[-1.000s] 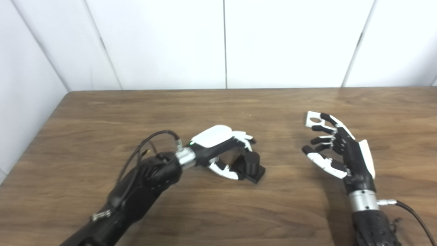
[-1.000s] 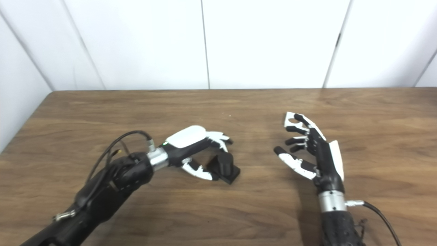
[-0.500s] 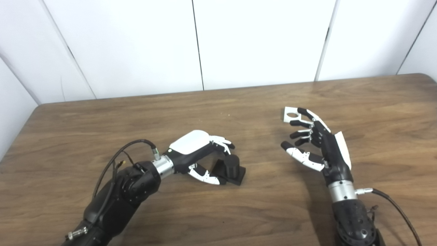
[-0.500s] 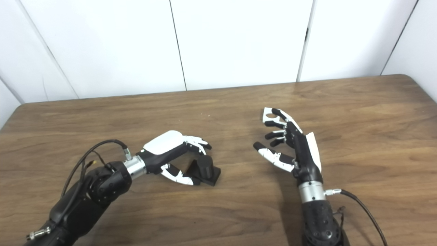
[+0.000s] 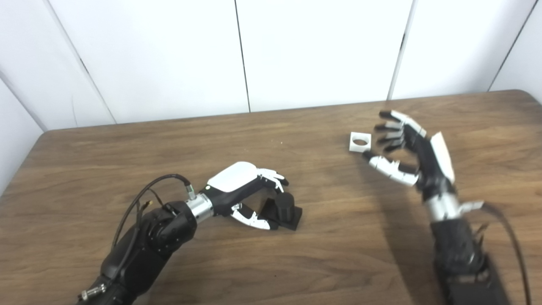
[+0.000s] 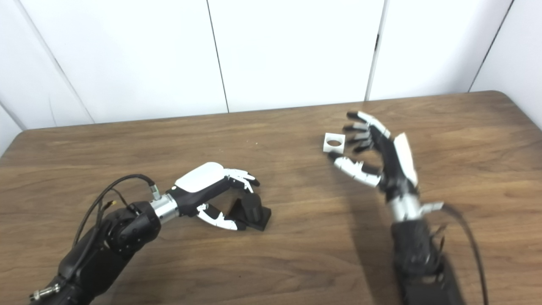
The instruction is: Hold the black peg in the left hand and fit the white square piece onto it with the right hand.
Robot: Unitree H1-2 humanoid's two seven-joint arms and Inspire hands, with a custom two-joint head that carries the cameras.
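A brown wooden bench [image 5: 127,140] is seen against white wall panels [image 5: 169,51]. The left hand [image 5: 243,188] is laid low on the bench, its fingers [image 5: 275,177] curled over the black peg [image 5: 284,205] and its thumb set against the peg's square base, which rests on the bench; a firm grasp cannot be confirmed. The right hand [image 5: 408,146] is raised with its fingers [image 5: 391,127] partly curled and nothing held. The white square piece [image 5: 360,142], with its round hole, lies flat on the bench just beside the right fingertips, well apart from the peg.
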